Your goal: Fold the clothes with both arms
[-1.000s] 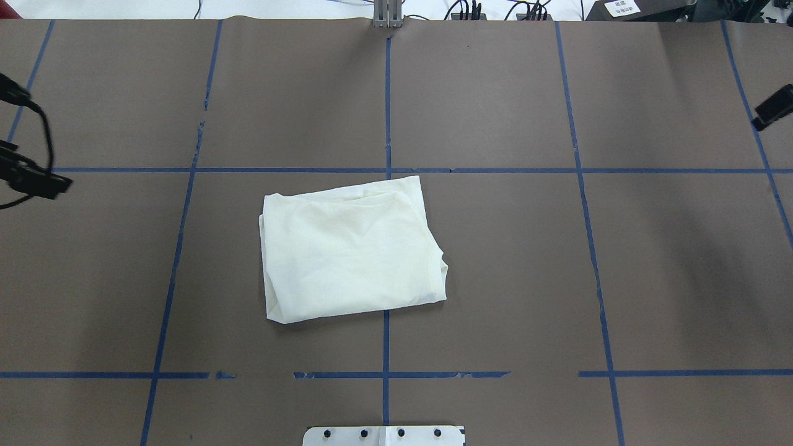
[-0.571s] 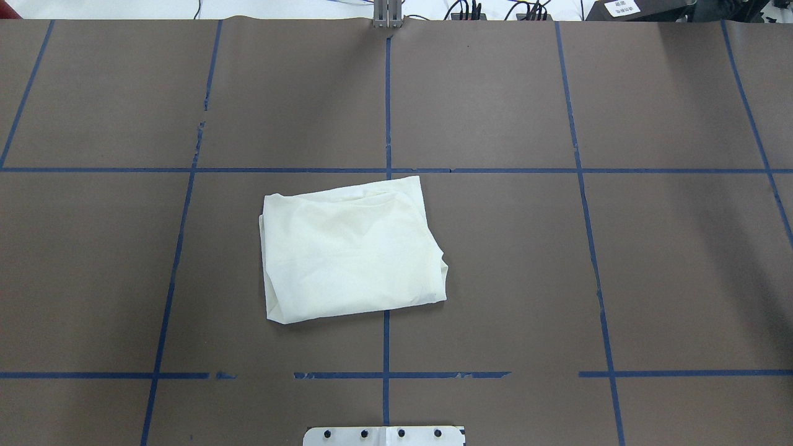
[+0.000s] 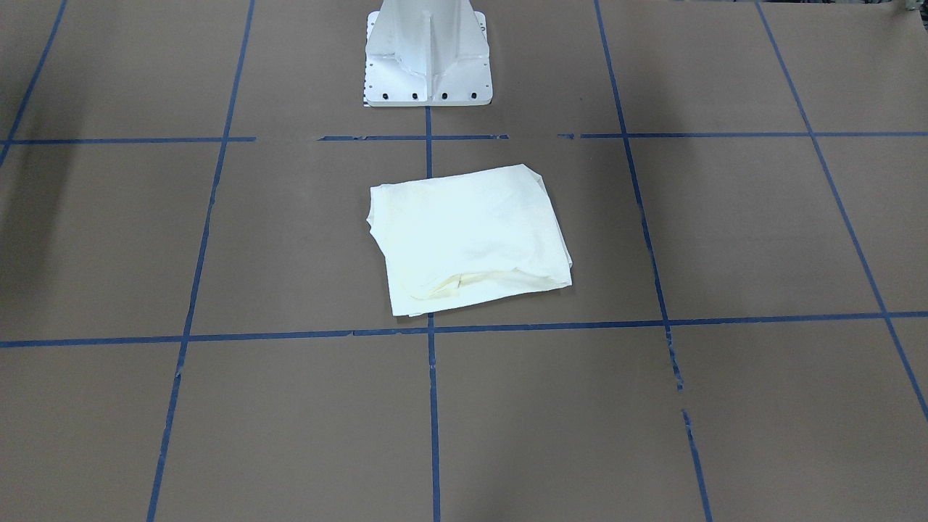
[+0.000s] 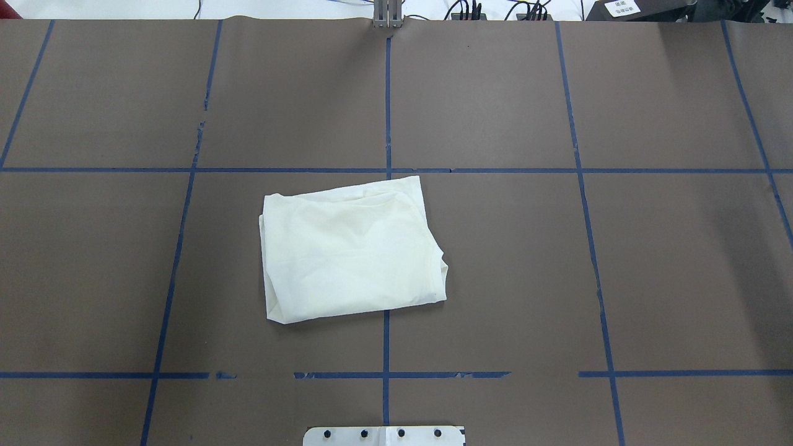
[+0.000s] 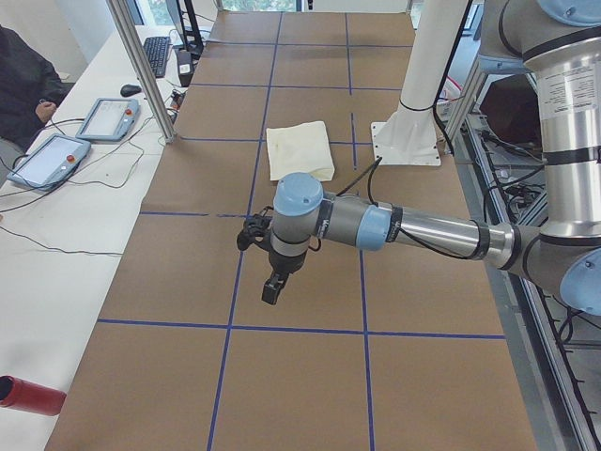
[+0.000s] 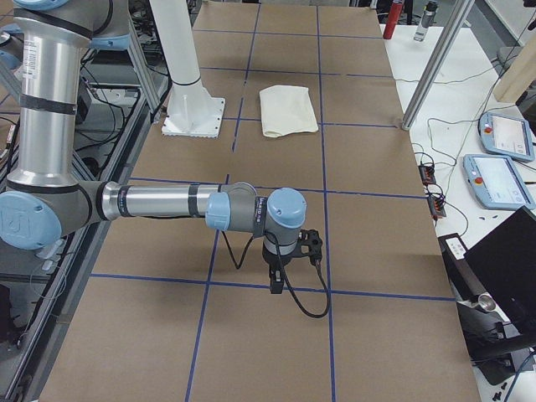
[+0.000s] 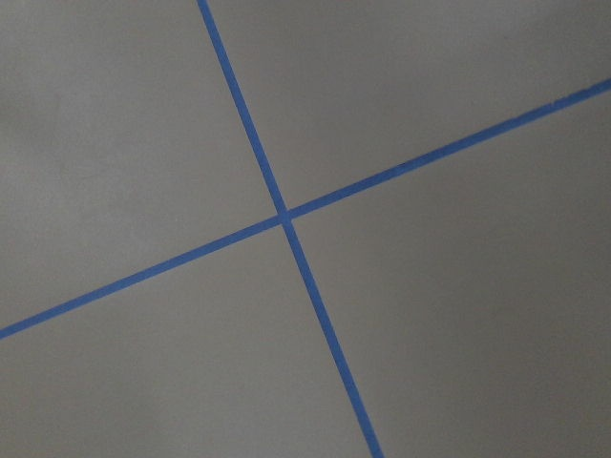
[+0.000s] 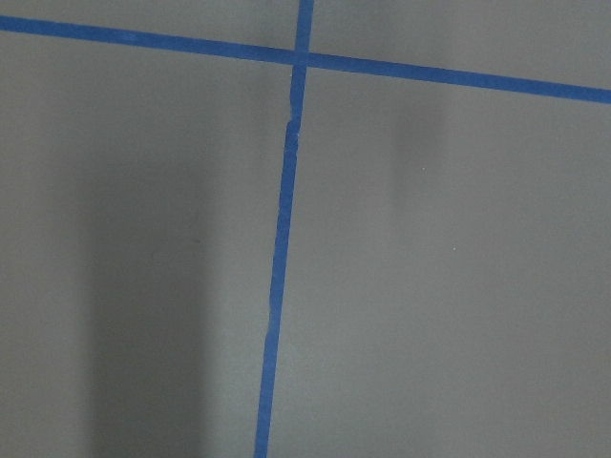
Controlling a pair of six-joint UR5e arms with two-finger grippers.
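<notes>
The brown surface [image 4: 526, 260], crossed by blue tape lines [image 4: 387, 105], carried the cream T-shirt [image 4: 350, 248] folded into a rough rectangle, plain side up, just left of centre in the overhead frame, above the white pedestal base [image 4: 384, 435] at the bottom edge. In the side views the left arm [image 5: 413, 228] and the right arm [image 6: 159, 201] each reached out over bare surface near mid-frame, well apart from the shirt. The left gripper [image 5: 271, 289] and the right gripper [image 6: 275, 280] pointed down there, but I could not tell whether their jaws stood open or closed.
</notes>
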